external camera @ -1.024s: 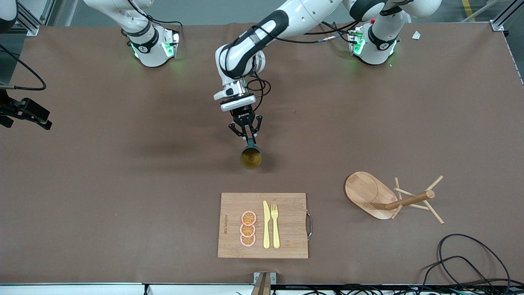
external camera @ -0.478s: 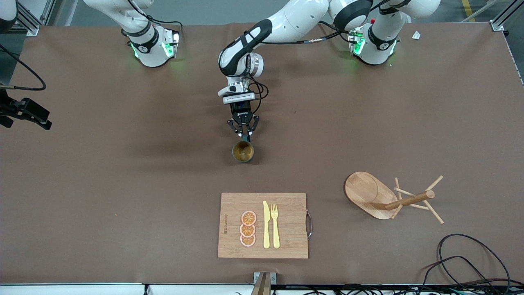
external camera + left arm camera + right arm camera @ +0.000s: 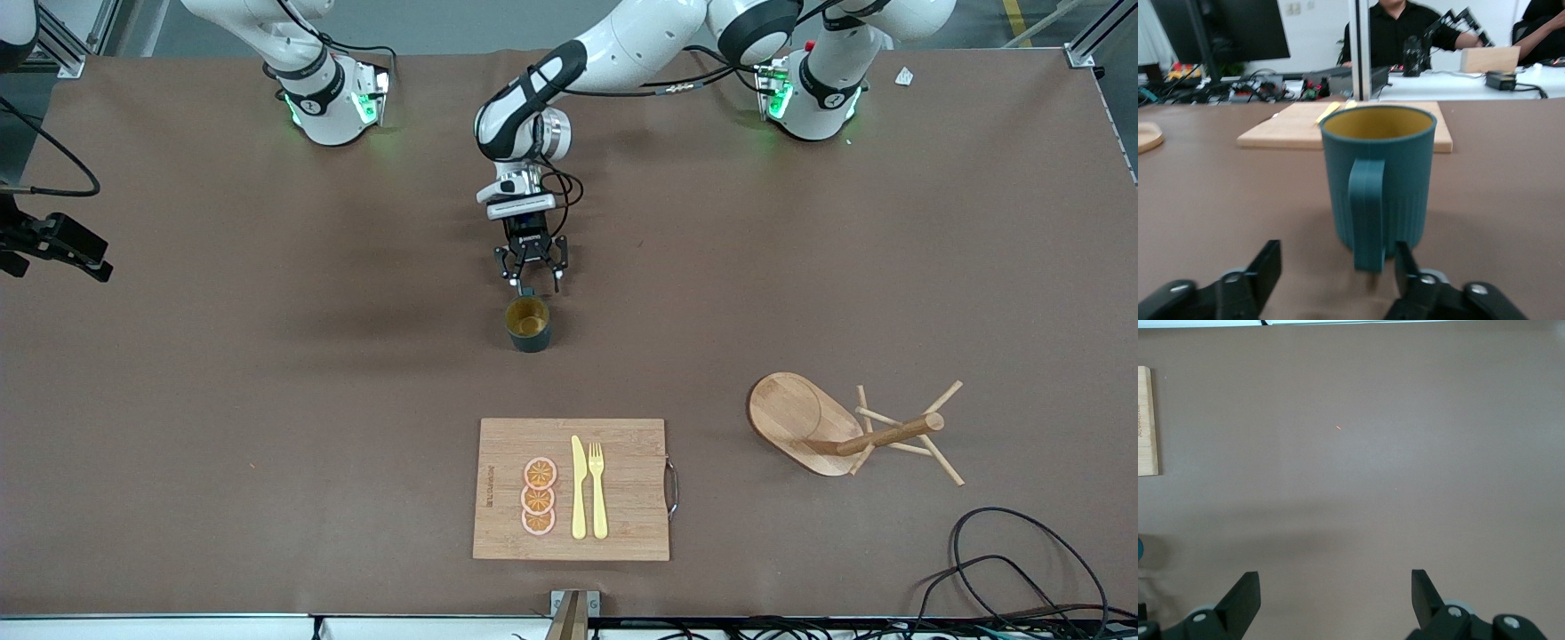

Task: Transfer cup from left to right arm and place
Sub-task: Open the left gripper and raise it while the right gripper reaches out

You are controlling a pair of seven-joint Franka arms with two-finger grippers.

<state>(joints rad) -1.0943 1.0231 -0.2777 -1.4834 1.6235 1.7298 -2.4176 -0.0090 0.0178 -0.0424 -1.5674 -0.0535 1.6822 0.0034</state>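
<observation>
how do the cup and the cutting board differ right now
The cup is dark teal with a mustard-yellow inside; the cutting board is pale wood. The cup is far smaller than the board. The cup stands upright and holds nothing; the board lies flat and carries fruit slices, a knife and a fork. The cup sits farther from the front camera, at the open left gripper. Both rest on the table.

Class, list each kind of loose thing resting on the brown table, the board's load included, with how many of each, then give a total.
Cup: 1
Cutting board: 1
Orange slices: 3
Yellow knife: 1
Yellow fork: 1
Wooden mug rack, standing upright: 1
Total: 8
</observation>
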